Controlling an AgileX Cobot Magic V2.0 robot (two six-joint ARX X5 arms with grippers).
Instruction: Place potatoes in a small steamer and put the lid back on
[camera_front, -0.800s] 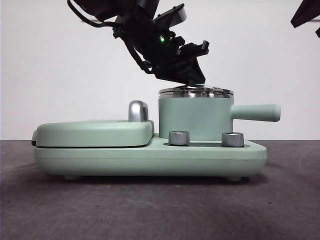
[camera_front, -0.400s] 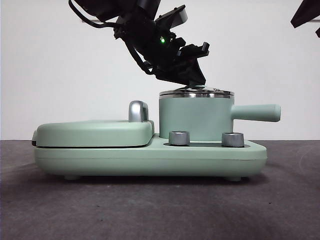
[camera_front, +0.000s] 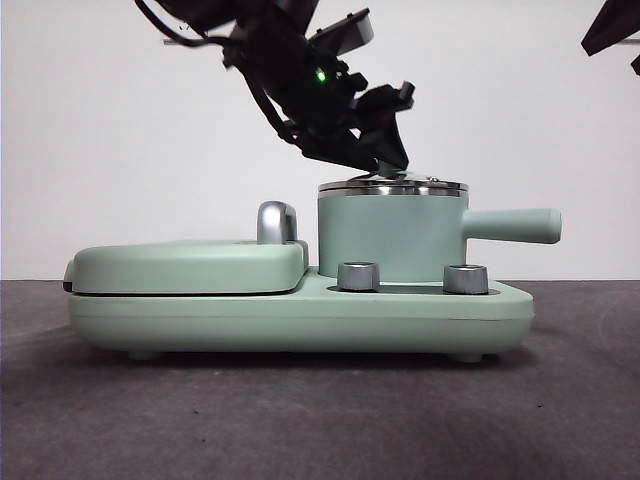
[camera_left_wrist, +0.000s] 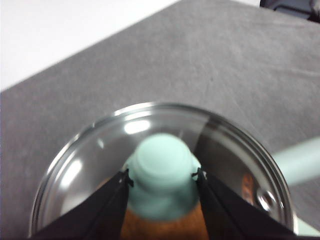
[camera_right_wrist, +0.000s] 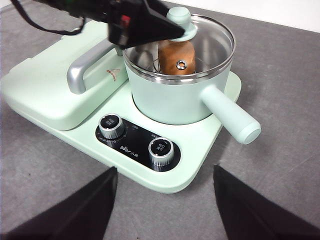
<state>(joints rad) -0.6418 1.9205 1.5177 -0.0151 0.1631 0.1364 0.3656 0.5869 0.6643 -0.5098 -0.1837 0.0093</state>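
Steamer (camera_front: 390, 238): mint-green pot, steel rim, on the right half of a green cooker base (camera_front: 300, 315). Straight handle (camera_front: 510, 226) sticks out toward 3 o'clock in the front view.

Inside the steamer: potato (camera_right_wrist: 176, 56), orange-brown, seen through the glass. It fills the middle of the pot; in the left wrist view it shows as a brown patch (camera_left_wrist: 165, 225) under the knob.

Lid (camera_front: 393, 186): clear glass, steel rim, lying flat on the steamer's rim. Green knob (camera_left_wrist: 162, 167) at its centre.

Left gripper (camera_front: 385, 160): comes down from 11 o'clock in the front view, tilted, tips at the knob. In its wrist view the two black jaws stand one on either side of the knob, touching it or very nearly so. Whether they squeeze it I cannot tell; blurred at close range.

Right gripper (camera_right_wrist: 165, 200): well apart from the cooker, jaws spread wide, holding nothing. Shows in the front view only as a black tip (camera_front: 610, 28) at the top right corner.

Cooker base, other parts: flat grill cover (camera_front: 190, 265) shut at 9 o'clock of the steamer, chrome handle (camera_front: 277, 221) between the two. Two steel dials (camera_right_wrist: 111, 125) (camera_right_wrist: 161, 150) on a black panel in front of the steamer.

Surface: dark grey table (camera_front: 300, 420). Behind it a plain white wall (camera_front: 100, 150).
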